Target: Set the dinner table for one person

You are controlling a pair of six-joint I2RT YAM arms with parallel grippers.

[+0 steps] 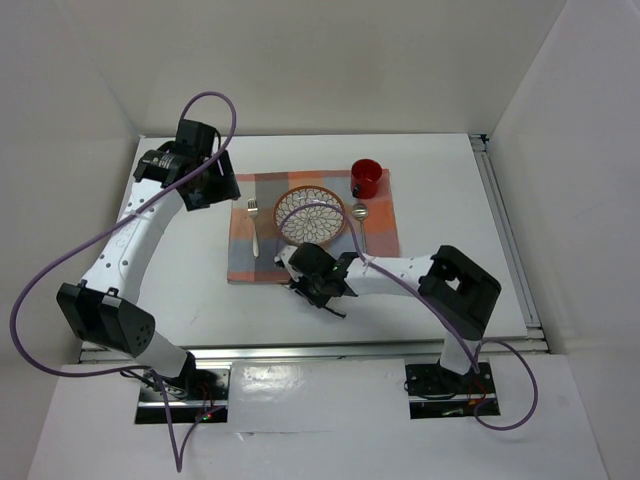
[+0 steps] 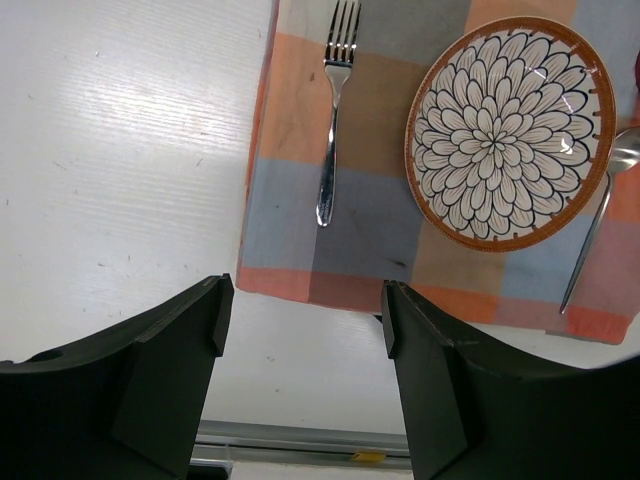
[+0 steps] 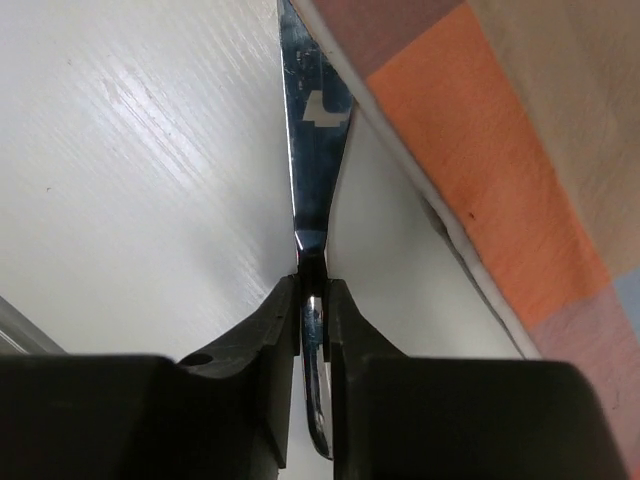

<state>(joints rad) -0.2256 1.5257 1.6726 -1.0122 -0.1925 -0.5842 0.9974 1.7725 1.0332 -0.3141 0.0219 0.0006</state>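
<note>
Dinner table (image 1: 450, 190), a broad white top railed along its right edge, is spread beneath both arms and nearly set: on the checkered placemat (image 1: 380, 235) a fork (image 1: 254, 225) is laid left of the patterned plate (image 1: 310, 213), a spoon (image 1: 360, 222) right, a red cup (image 1: 366, 178) far right. A knife (image 3: 315, 150), pinched by the right gripper (image 3: 313, 285) at the mat's near edge, is yet to be placed; the left gripper (image 2: 305, 310) is held spread

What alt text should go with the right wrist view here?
The right gripper is shut on the narrow neck of a knife, whose shiny blade points away over the white table. The edge of a checkered orange-and-grey placemat runs along the blade's right side.
</note>
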